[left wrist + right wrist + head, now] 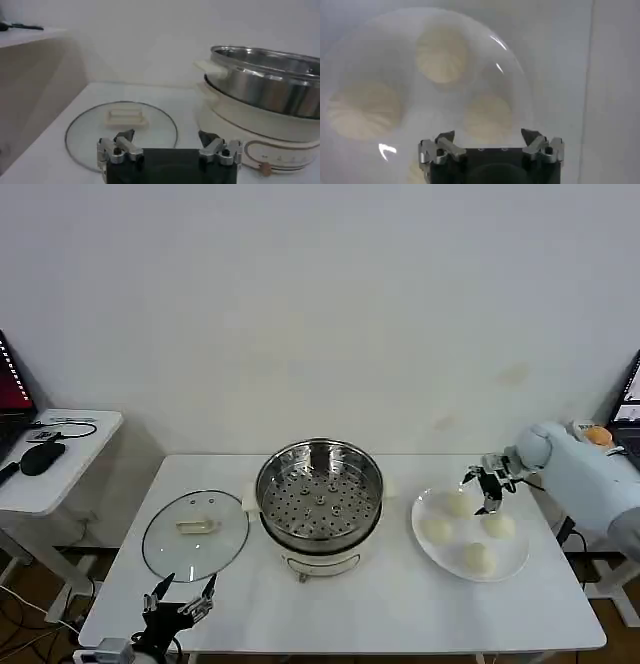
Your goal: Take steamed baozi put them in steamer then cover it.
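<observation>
Baozi (478,557) on plate (520,566), steamer (320,496) uncovered

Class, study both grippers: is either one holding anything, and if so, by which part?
Nothing is held. The right gripper hangs open above the plate of steamed baozi; the left gripper waits open near the cover.

The steamer (319,494) is shiny perforated metal on a smooth white plastic-looking base. The cover (195,534) is clear glass, metal-rimmed. The baozi (479,557) look matt, pleated.
</observation>
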Available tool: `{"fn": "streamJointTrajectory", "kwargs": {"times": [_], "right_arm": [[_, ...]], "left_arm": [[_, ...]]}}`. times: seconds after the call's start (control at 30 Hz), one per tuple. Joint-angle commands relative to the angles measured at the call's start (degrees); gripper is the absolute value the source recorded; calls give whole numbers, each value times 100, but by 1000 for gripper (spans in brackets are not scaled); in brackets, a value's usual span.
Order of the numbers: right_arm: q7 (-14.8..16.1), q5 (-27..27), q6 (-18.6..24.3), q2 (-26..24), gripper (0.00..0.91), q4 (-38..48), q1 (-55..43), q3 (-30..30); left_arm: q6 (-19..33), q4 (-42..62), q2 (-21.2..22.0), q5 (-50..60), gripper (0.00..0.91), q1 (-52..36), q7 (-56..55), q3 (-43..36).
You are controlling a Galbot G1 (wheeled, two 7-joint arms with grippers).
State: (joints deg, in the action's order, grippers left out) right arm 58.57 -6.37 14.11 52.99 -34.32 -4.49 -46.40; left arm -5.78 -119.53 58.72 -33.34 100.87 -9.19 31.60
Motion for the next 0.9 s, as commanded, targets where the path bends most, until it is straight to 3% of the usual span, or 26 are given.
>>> {"fn": "streamJointTrajectory", "kwargs": {"times": [0.03,0.37,0.57,0.7,0.83,0.9], "right_arm": [[78,-88,47,325,907,492,26,147],[28,-209,47,528,907,763,118,421],[6,-296,40,589,846,899,144,581],[22,-360,52,607,746,949,152,609],[16,-380,38,638,715,997,165,712],[18,-379,39,644,615,1004,161,720]], "left_arm": [[-1,-5,-4,-3,907,7,-1,3],[-3,-55,1,-3,907,25,-4,-3],[-3,-118,3,-26,907,43,-20,23],[-7,-163,0,-42,907,51,-30,42],[-10,-206,4,-46,907,70,-35,41],[-10,-216,11,-49,907,79,-39,40]]}}
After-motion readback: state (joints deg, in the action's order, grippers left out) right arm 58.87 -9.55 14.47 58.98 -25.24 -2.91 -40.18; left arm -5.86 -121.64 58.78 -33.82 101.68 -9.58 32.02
